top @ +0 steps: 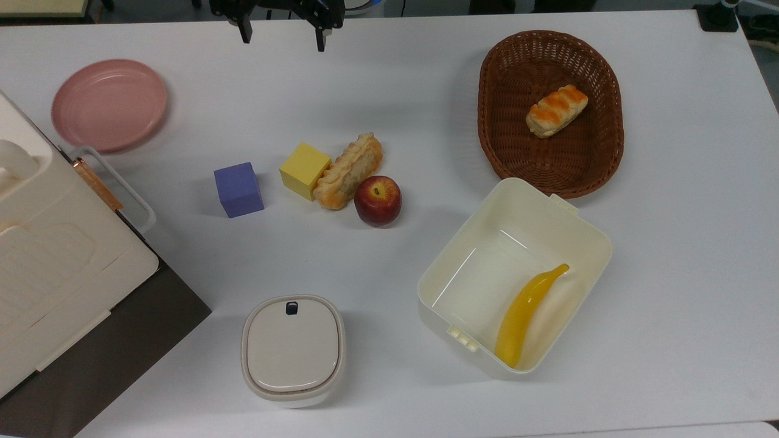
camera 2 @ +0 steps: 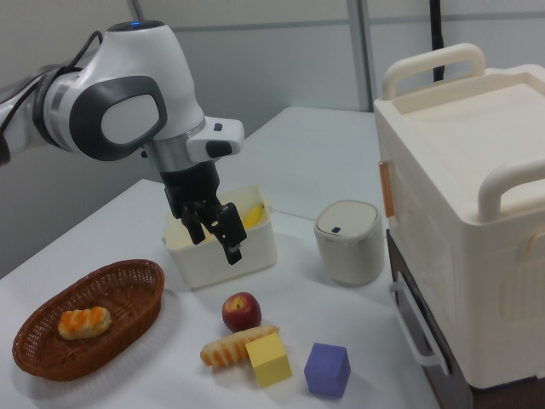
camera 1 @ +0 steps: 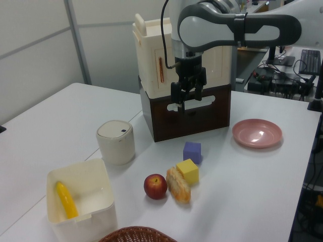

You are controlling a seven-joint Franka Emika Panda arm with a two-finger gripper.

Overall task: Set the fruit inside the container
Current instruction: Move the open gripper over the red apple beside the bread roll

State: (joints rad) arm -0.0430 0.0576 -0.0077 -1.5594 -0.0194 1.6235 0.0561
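Claw (top: 281, 35) released, high above bench; apple (top: 378, 200) sits well below it toward the tub (top: 584, 226), against the pastry (top: 347, 171)

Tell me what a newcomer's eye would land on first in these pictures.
Probably the white arm hanging over the table, its open claw empty above the food. Next the red apple on the table, touching a long pastry beside a yellow block. Then the cream tub toward the top view's right, with a banana lying inside, next to the brown basket holding a bun.
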